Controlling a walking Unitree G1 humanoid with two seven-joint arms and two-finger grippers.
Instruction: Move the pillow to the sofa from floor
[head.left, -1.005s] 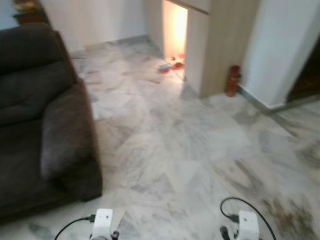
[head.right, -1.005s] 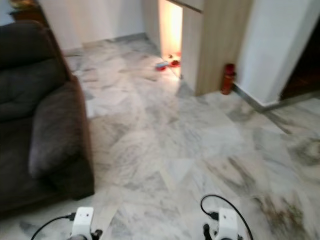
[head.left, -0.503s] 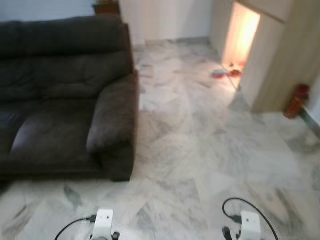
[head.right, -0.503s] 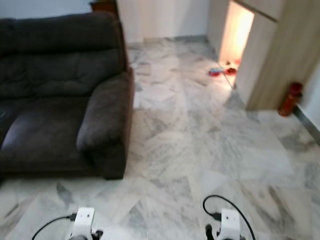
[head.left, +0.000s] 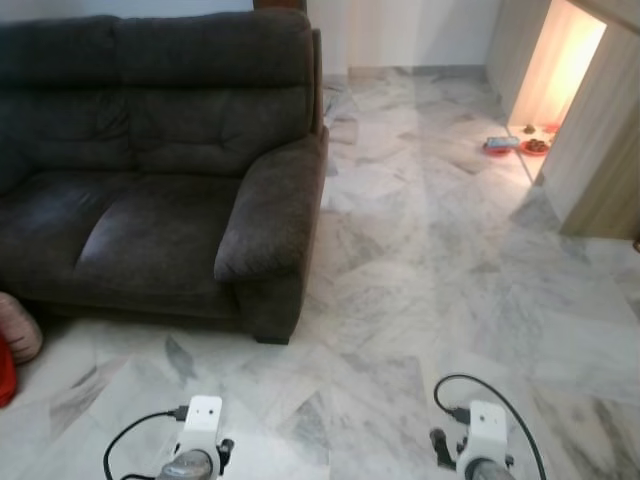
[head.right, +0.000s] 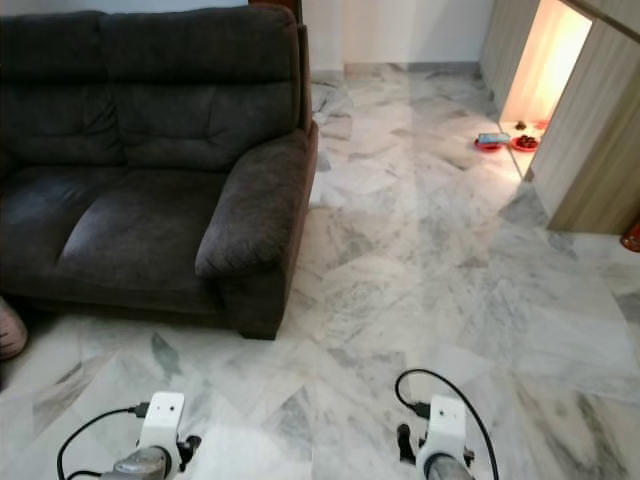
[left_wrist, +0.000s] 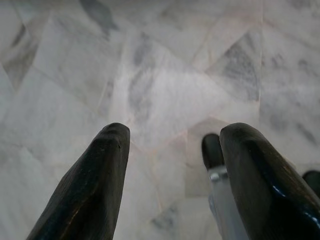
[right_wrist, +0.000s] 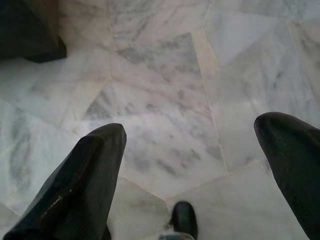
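Observation:
A dark brown two-seat sofa (head.left: 150, 170) stands on the left, its seat bare. On the floor by its front left corner lies a pinkish striped pillow (head.left: 17, 326), cut off by the frame edge, with something red (head.left: 5, 372) beside it. Both arms hang low over the marble floor, with their white wrists (head.left: 203, 420) (head.left: 487, 430) at the bottom of the eye views. In the left wrist view my left gripper (left_wrist: 172, 132) is open above bare marble. My right gripper (right_wrist: 192, 127) is open too, wider, with a sofa corner (right_wrist: 30, 35) beyond it.
Grey-veined marble floor (head.left: 420, 270) stretches to the right of the sofa. A wooden partition (head.left: 600, 140) with a warmly lit opening stands at the far right, and small red and blue dishes (head.left: 497, 145) lie on the floor by it. A red object (head.right: 632, 236) shows at the right edge.
The camera has swung left: the sofa has come from the left edge to nearly full view, the pillow has appeared at the left edge, and the partition has slid right.

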